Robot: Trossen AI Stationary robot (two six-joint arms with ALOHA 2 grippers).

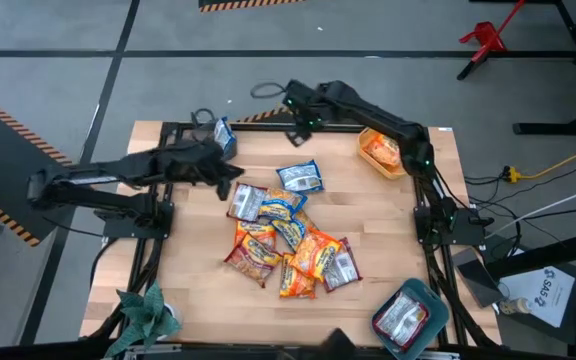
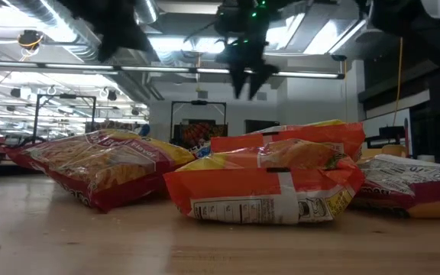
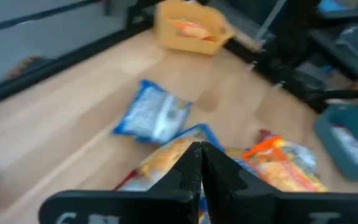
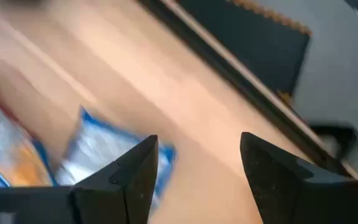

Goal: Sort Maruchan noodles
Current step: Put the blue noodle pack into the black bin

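While crinkly flat noodle packets [image 1: 288,235] heap mid-table | left gripper [image 3: 201,163] pinched together, apparently empty | right gripper [image 4: 194,163] spread.

- The counter [image 1: 388,225] is pale, light-brown wood with a faint plank grain.
- The noodle packets [image 1: 288,240] in the heap mix orange-and-yellow, blue-and-yellow, and silver-grey with red.
- One blue-and-white packet [image 1: 300,177] lies beside the heap.
- Yellow bin [image 1: 382,153] holds an orange packet [image 1: 380,149].
- Teal bin [image 1: 408,316] holds a silver-and-red packet [image 1: 402,318].
- Both claws, left [image 3: 202,163] and right [image 4: 197,165], are black.
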